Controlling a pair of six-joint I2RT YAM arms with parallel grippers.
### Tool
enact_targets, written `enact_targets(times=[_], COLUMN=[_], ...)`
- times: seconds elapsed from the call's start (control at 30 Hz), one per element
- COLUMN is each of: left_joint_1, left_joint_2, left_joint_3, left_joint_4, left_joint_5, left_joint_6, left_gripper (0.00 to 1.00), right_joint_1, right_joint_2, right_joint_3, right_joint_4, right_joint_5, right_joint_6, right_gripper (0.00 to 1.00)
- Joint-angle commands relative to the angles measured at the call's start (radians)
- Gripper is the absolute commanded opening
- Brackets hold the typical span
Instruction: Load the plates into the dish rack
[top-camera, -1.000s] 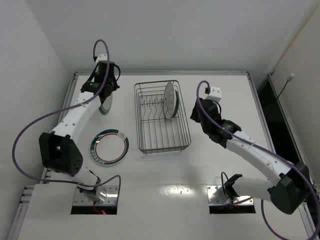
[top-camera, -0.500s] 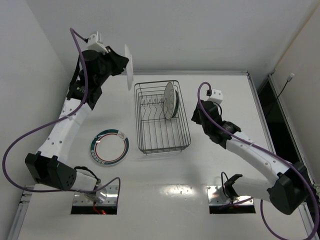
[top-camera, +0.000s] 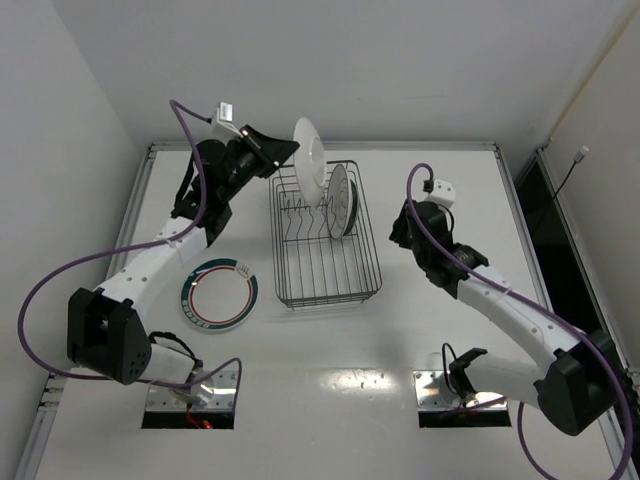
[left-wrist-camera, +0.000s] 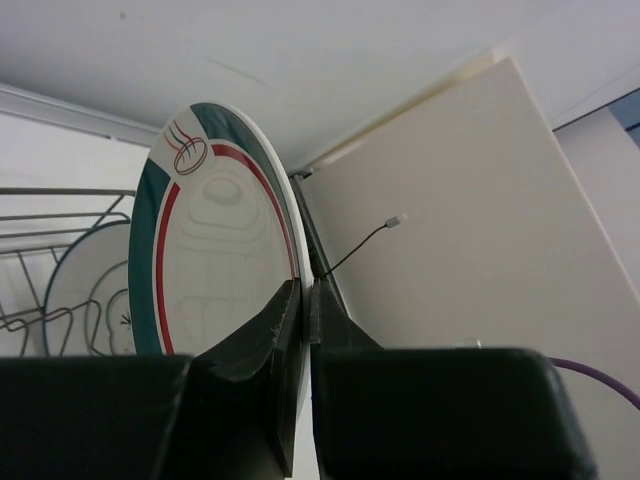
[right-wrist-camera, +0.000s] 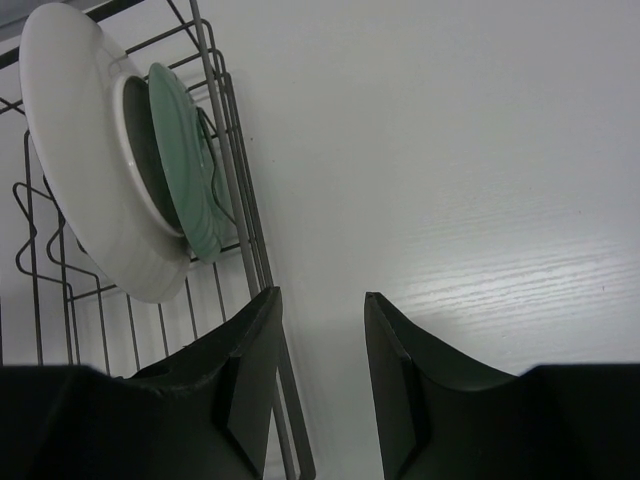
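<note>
My left gripper (top-camera: 287, 151) is shut on the rim of a white plate with a green band (top-camera: 309, 160). It holds the plate upright in the air over the back left corner of the dish rack (top-camera: 372, 268). In the left wrist view the fingers (left-wrist-camera: 305, 300) pinch the plate's edge (left-wrist-camera: 215, 250). A larger white plate (top-camera: 337, 199) and a small teal plate (top-camera: 349, 206) stand upright in the rack's back right part. A second green-banded plate (top-camera: 219, 293) lies flat on the table left of the rack. My right gripper (right-wrist-camera: 320, 300) is open and empty, just right of the rack (right-wrist-camera: 225, 150).
The white walls rise close behind the table's back edge and along its left side. The right wrist view shows the white plate (right-wrist-camera: 90, 150) and the teal plate (right-wrist-camera: 185, 160) leaning against the rack's wires. A dark gap (top-camera: 535, 200) runs along the table's right edge.
My left arm has swung the held plate from the back left corner rightward and over the rack's back left corner. My right arm has shifted only slightly.
</note>
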Motion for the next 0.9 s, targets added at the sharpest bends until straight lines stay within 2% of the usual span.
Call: enact_targets(times=[0.0, 0.3, 0.87], left_joint_1=[-0.03, -0.107, -0.135], left_joint_2=[-0.028, -0.037, 0.017], left_joint_3=[-0.027, -0.124, -0.214], left_joint_4=[0.223, 0.218, 0.21], left_joint_5=[-0.038, -0.181, -0.254], left_joint_6=[-0.09, -0.11, -0.101], left_gripper=[0.0, 0.0, 0.0], right_joint_1=[-0.018, -0.06, -0.1], right_joint_2=[-0.033, -0.042, -0.052], right_joint_3=[-0.021, -0.039, -0.067], right_joint_4=[0.053, 0.072, 0.09], right_joint_5=[-0.035, -0.064, -0.123], right_joint_6=[0.018, 0.018, 0.018], right_gripper=[0.35, 0.35, 0.35])
